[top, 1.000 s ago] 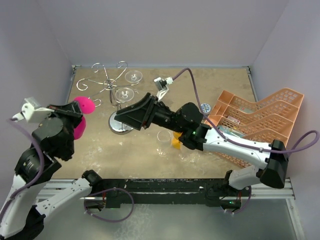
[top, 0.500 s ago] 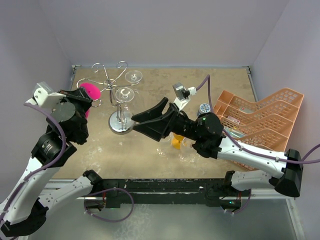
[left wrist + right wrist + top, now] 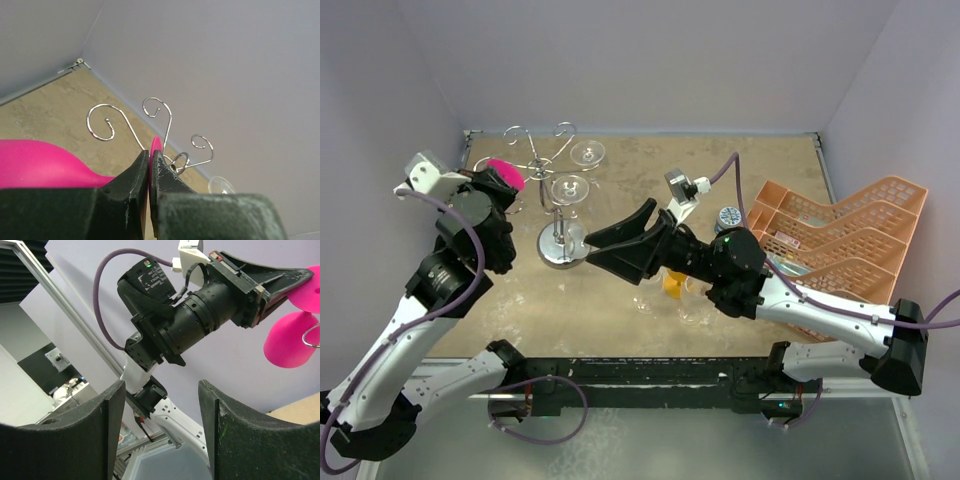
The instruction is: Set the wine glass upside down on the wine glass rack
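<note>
I see a peach plastic crate [image 3: 865,215] at the right of the tan table [image 3: 760,170], a small orange thing [image 3: 673,284] near it.

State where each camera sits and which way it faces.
Top external: above and behind, looking down on the wine glass rack and crate; left arm and right arm show.
Left wrist: past its shut fingers and pink wine glass toward the rack's scrolls.
Right wrist: between its open fingers toward the left gripper.
Shared: the pink glass.

Magenta wine glass [image 3: 503,172], chrome rack [image 3: 559,254], peach crate [image 3: 880,195]
</note>
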Robot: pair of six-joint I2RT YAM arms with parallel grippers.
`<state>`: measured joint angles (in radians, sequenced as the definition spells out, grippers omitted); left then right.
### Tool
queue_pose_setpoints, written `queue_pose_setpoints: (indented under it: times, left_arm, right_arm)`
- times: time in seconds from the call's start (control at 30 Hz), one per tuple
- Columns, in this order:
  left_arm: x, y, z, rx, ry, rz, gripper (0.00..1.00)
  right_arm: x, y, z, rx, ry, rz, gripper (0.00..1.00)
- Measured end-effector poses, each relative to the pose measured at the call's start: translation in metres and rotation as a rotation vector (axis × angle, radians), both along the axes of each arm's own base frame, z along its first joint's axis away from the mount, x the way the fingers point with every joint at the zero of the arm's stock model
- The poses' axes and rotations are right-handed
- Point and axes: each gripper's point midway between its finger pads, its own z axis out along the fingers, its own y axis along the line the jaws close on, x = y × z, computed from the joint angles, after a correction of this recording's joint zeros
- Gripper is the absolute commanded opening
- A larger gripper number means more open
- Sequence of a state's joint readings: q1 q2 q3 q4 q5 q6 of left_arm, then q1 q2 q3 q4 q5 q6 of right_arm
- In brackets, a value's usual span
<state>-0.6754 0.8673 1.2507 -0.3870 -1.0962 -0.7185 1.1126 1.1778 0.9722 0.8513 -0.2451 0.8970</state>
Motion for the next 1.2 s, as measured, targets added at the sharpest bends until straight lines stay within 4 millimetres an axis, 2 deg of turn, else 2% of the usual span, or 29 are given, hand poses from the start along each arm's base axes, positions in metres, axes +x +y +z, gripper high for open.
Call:
queue_pose_setpoints:
  times: [0.23,0.43,0.7,0.93,1.2]
  left_arm:
    - [0.011,-0.003,-0.019,0.078,0.045,0.032,0.00]
    - [0.021,-0.003,-0.020,0.074,0.037,0.030,0.00]
    - [0.042,0.017,-0.033,0.009,0.025,0.033,0.00]
    - [0.052,-0.003,-0.041,-0.054,0.013,-0.073,0.00]
    - [0.061,-0.005,-0.038,-0.076,-0.009,-0.087,0.00]
  right_arm:
    - [0.000,0.001,-0.004,-0.007,0.004,0.000,0.62]
    - [0.000,0.001,-0.005,-0.009,0.006,0.001,0.62]
    - [0.000,0.001,-0.005,-0.009,0.011,0.006,0.62]
    - [0.000,0.001,-0.005,-0.010,0.012,0.005,0.62]
    - [0.000,0.002,-0.007,-0.018,0.016,0.005,0.62]
